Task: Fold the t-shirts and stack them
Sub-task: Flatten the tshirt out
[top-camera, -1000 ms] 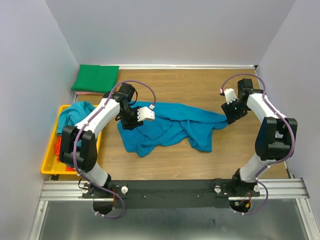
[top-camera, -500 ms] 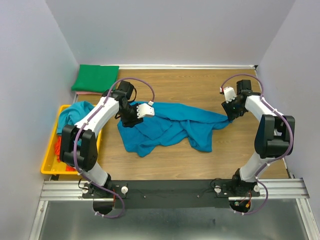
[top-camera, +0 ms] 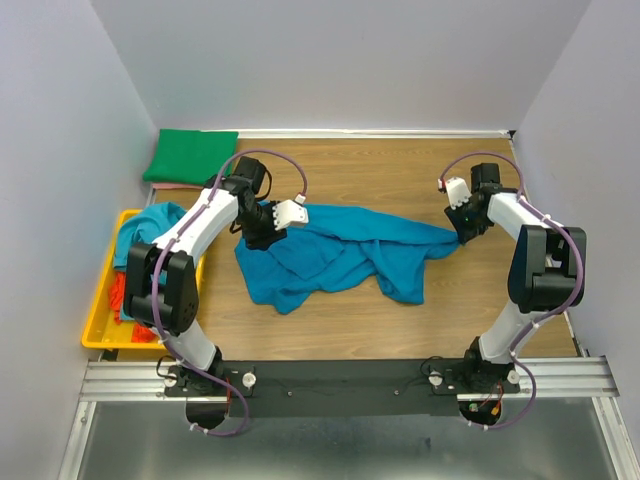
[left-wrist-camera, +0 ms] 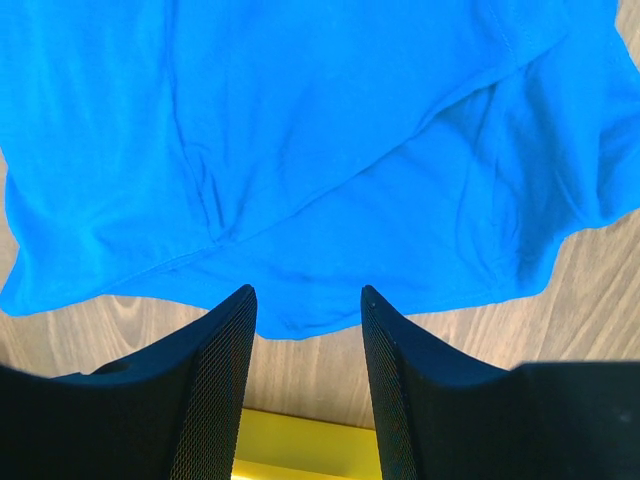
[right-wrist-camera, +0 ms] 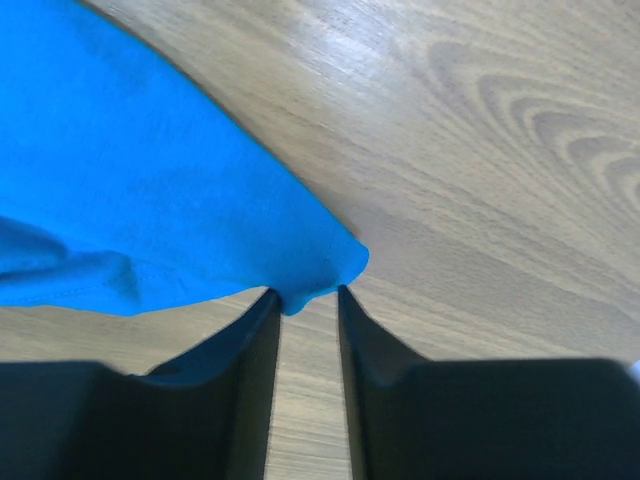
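Blue t-shirt [top-camera: 340, 245]: crumpled across the middle of the counter [top-camera: 380, 170], between both arms.
Left hand [left-wrist-camera: 305, 295]: fingers well apart, hem edge at their tips, gripping nothing.
Right hand [right-wrist-camera: 307, 292]: narrow gap, the shirt's right corner tip between the fingers.
Room: bare wood beyond the shirt.

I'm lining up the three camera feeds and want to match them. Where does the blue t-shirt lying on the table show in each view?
Top external: the blue t-shirt lies rumpled across the middle of the table.
Left wrist: the blue t-shirt fills the upper part, with its hem lower down.
Right wrist: the blue t-shirt is at upper left, tapering to a corner near the centre.
Shared landmark: the wooden table, with bare wood in all three.
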Controlling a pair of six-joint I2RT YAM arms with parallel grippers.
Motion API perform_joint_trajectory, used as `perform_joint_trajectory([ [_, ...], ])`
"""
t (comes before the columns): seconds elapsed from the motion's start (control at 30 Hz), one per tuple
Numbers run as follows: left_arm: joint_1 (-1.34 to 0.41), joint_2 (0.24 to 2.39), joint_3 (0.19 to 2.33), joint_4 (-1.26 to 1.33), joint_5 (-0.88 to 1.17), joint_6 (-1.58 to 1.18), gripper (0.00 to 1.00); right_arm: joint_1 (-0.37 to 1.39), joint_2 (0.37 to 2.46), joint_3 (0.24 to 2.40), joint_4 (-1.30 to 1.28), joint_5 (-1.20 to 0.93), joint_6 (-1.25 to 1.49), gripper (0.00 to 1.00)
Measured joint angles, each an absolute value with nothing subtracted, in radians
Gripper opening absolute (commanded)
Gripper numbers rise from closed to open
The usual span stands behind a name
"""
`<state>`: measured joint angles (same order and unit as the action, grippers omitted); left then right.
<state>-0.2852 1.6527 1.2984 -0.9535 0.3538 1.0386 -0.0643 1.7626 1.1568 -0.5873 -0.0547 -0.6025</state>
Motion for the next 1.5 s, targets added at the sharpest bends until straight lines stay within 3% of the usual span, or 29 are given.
perform_joint_trajectory([
  [0.2,-0.276,1.681,1.338,-0.948,0.379,1.027,0.53,-0.064,1.766,1.154,-0.568,-0.041,-0.608,0.01],
  [0.53,-0.283,1.779,1.413,-0.952,0.448,1.064,0.46,-0.064,1.766,1.183,-0.572,-0.037,-0.614,0.0],
  [0.87,-0.392,1.768,1.258,-0.947,0.464,1.184,0.51,-0.06,1.766,1.236,-0.6,-0.038,-0.6,0.01],
  [1.5,-0.387,1.762,1.205,-0.852,0.381,1.275,0.53,-0.06,1.766,1.239,-0.632,-0.037,-0.595,0.01],
])
